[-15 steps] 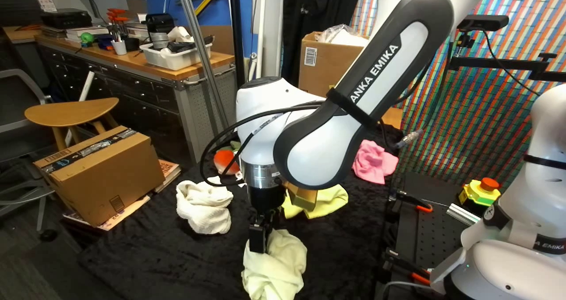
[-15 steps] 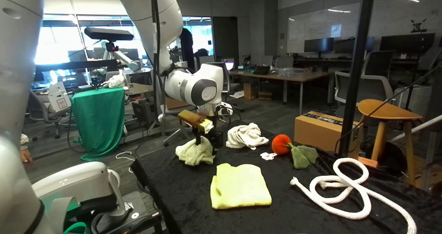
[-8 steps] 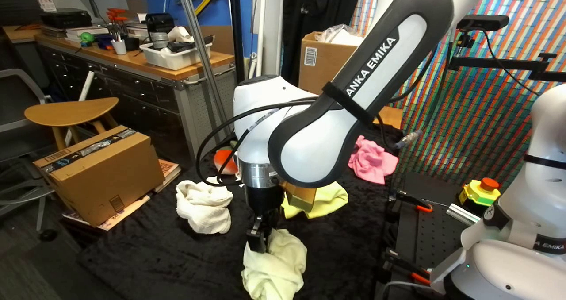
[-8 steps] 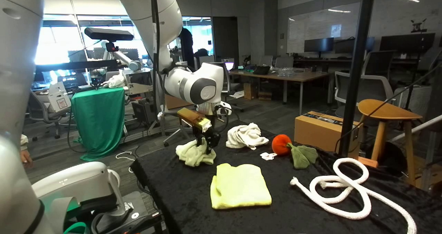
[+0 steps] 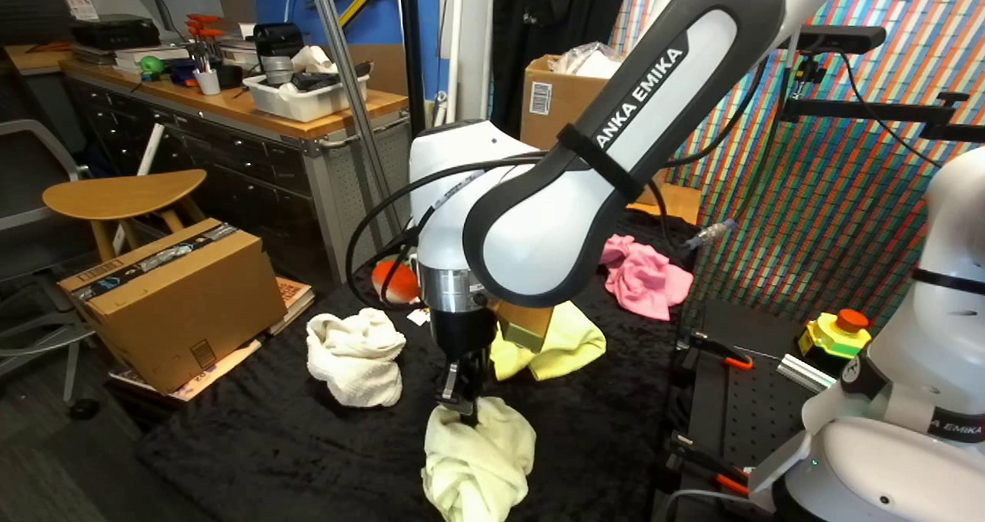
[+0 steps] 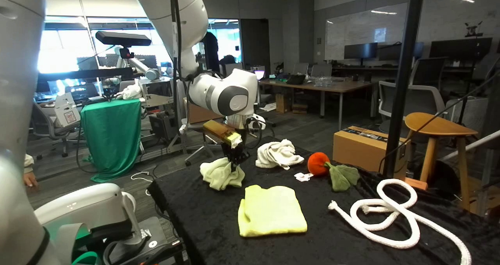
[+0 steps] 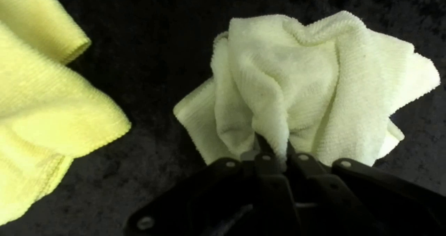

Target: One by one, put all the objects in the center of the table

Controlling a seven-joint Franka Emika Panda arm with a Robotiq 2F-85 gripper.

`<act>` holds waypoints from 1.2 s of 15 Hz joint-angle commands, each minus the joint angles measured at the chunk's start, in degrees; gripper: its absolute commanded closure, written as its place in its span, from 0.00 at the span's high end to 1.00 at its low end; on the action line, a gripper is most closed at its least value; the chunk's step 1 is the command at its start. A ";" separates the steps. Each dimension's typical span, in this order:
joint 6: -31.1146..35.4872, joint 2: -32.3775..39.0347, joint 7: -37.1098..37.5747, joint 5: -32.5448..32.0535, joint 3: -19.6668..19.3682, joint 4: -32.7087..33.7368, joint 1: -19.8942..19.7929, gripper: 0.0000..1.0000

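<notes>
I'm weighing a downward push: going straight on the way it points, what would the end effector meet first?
More of the pale green cloth: the end effector points down into its bunched folds and pinches one. Below that, probably the black table; how much cloth lies between is unclear.

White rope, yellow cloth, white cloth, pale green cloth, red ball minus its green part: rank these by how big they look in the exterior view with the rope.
Largest to smallest:
1. White rope, by spread
2. Yellow cloth
3. White cloth and pale green cloth: too alike to rank
4. Red ball
</notes>
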 commanded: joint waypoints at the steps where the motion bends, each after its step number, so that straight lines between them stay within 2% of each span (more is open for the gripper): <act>1: -4.61 -6.51 -4.77 3.15 1.50 -1.98 -2.39 0.08; 5: -8.83 -14.82 -10.77 8.38 1.78 -4.29 -3.85 0.09; 10: -12.28 -25.30 -14.66 12.78 -1.31 -7.53 -4.15 0.08; 15: -13.41 -34.44 -14.69 12.23 -6.47 -10.13 -4.81 0.08; 18: -13.42 -37.05 -14.13 11.15 -9.41 -10.48 -5.54 0.08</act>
